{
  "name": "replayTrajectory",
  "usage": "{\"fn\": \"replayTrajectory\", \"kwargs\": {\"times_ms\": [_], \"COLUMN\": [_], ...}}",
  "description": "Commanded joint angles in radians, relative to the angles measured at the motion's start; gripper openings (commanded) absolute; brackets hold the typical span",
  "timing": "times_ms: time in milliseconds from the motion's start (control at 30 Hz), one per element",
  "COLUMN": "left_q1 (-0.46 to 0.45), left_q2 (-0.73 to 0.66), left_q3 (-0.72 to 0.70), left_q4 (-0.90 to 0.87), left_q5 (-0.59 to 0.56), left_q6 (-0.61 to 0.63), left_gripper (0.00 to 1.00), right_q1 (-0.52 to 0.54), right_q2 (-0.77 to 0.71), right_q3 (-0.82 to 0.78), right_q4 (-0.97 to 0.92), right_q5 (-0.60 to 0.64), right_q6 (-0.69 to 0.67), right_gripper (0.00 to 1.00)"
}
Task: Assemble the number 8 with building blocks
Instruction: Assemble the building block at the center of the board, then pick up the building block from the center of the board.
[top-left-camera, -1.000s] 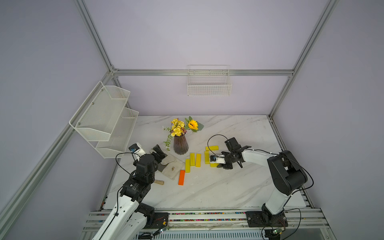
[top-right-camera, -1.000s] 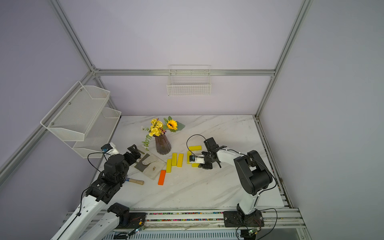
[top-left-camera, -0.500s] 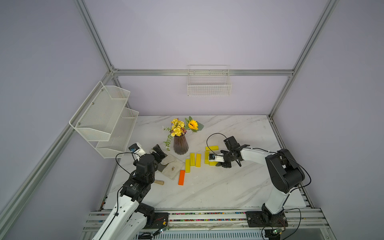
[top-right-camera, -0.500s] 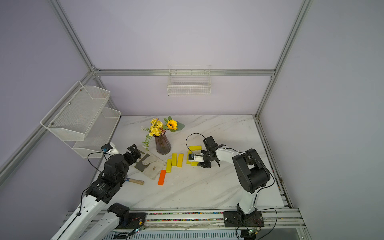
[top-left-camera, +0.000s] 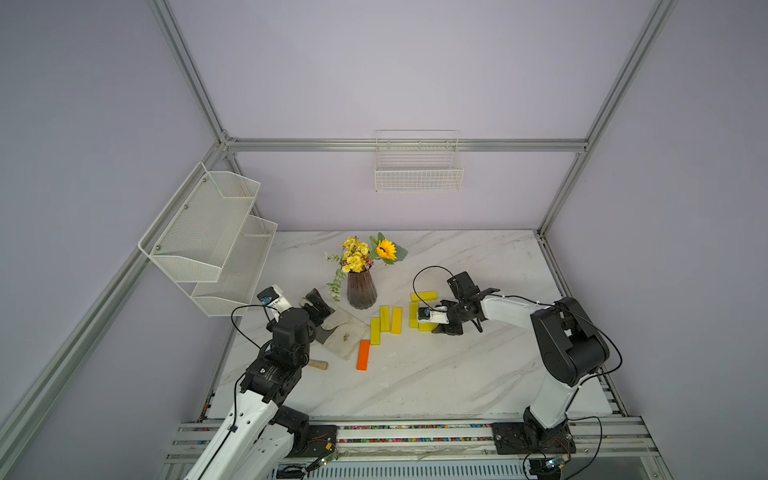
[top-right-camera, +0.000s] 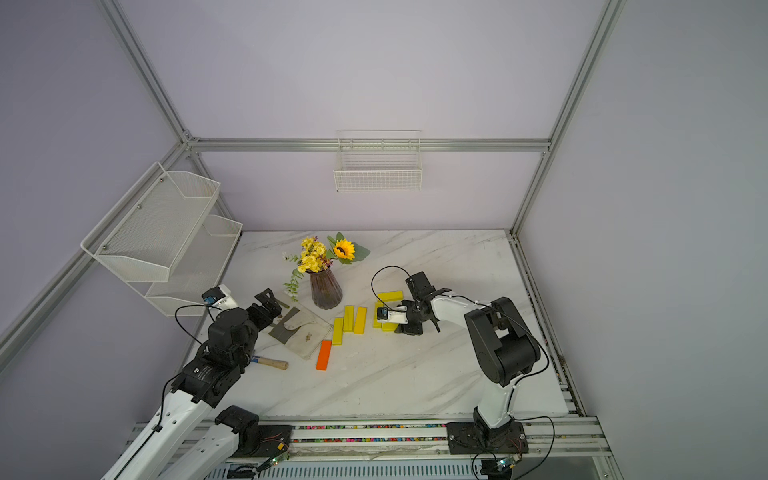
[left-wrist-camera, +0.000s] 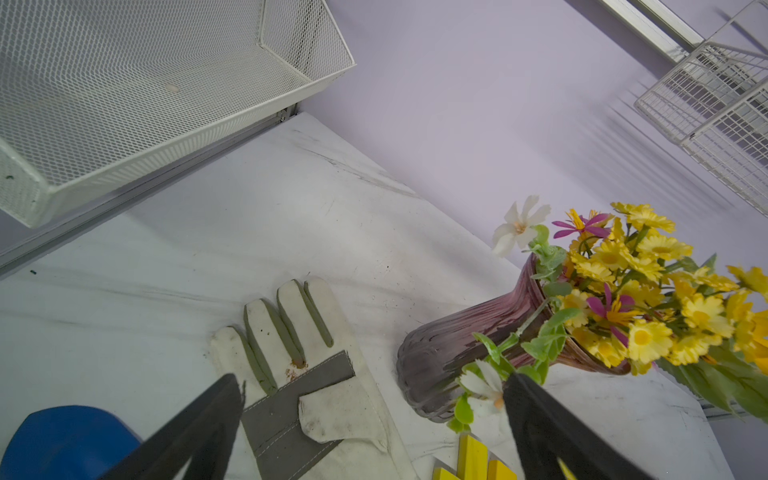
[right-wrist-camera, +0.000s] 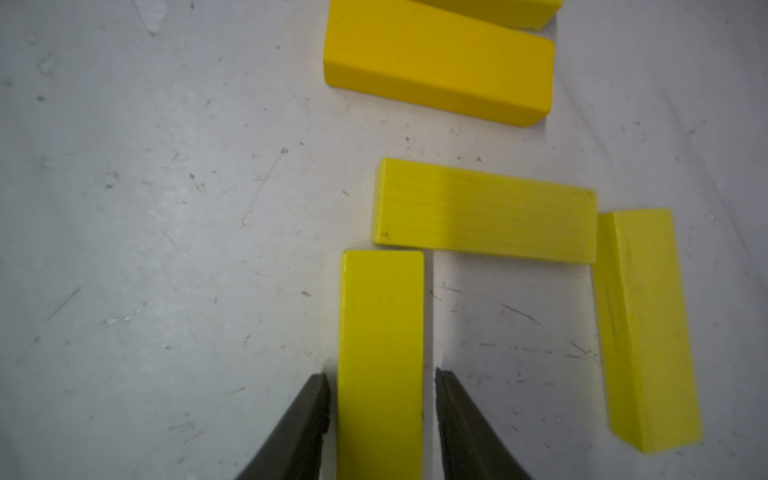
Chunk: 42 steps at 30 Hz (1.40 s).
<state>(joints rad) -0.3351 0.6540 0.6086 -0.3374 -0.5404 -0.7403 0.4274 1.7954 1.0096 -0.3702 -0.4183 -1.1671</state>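
Note:
Three yellow building blocks (top-left-camera: 385, 319) lie side by side in front of the vase, with the orange block (top-left-camera: 363, 354) nearer the front. Right of them, three yellow blocks form a squared C: a far bar (top-left-camera: 424, 296), a left bar (top-left-camera: 413, 314) and a near bar (top-left-camera: 427, 327). My right gripper (top-left-camera: 436, 328) (right-wrist-camera: 382, 386) is low over the near bar (right-wrist-camera: 381, 332), open, with a thin gap on each side of it. My left gripper (top-left-camera: 318, 305) (left-wrist-camera: 374, 386) hangs open over the work glove (left-wrist-camera: 316, 399), holding nothing.
A purple vase (top-left-camera: 361, 291) of yellow flowers stands behind the loose blocks. A trowel handle (top-right-camera: 272, 363) pokes out beside the left arm. A white mesh rack (top-left-camera: 212, 237) hangs on the left wall and a wire basket (top-left-camera: 417, 166) on the back wall.
My right gripper's jaws have parted from the near yellow bar, which now lies flat on the table. The right arm shifted slightly left. The left arm has not moved.

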Motion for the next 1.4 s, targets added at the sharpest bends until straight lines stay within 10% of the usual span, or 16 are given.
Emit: {"fn": "replayTrajectory", "kwargs": {"times_ms": [0,267,367,567,700,867,1167,1367], "left_q1": [-0.005,-0.003,-0.003,-0.004,-0.002,-0.003,-0.003,-0.004], "left_q2": [-0.008,-0.014,-0.017,-0.014,-0.010,-0.010,-0.053,-0.082], "left_q3": [-0.003,-0.001,0.003,0.005,0.011,0.032,0.057,0.055], "left_q4": [0.037,0.034,0.030,0.028,0.025,0.015,-0.007,-0.022], "left_q5": [-0.017,-0.019,-0.021,-0.021,-0.013,-0.010,-0.033,-0.027], "left_q6": [0.013,0.012,0.012,0.009,0.012,0.019,0.036,0.033], "left_gripper": [1.00,1.00,1.00,1.00,1.00,1.00,1.00,1.00], "right_q1": [0.005,0.004,0.007,0.106,0.231,0.298,0.734,0.803], "right_q2": [0.019,-0.133,-0.281,-0.431,-0.310,-0.252,-0.321,-0.285], "right_q3": [-0.002,-0.034,-0.046,-0.025,0.199,0.138,-0.131,-0.103], "right_q4": [-0.058,0.063,0.195,0.575,0.333,0.399,0.627,0.574], "right_q5": [0.015,-0.014,-0.032,0.176,0.423,0.282,0.977,1.087], "right_q6": [-0.013,0.032,0.159,0.798,1.008,1.292,1.329,1.556], "right_gripper": [0.73,0.78,0.97,0.97,0.97,0.97,0.94,0.97]}}
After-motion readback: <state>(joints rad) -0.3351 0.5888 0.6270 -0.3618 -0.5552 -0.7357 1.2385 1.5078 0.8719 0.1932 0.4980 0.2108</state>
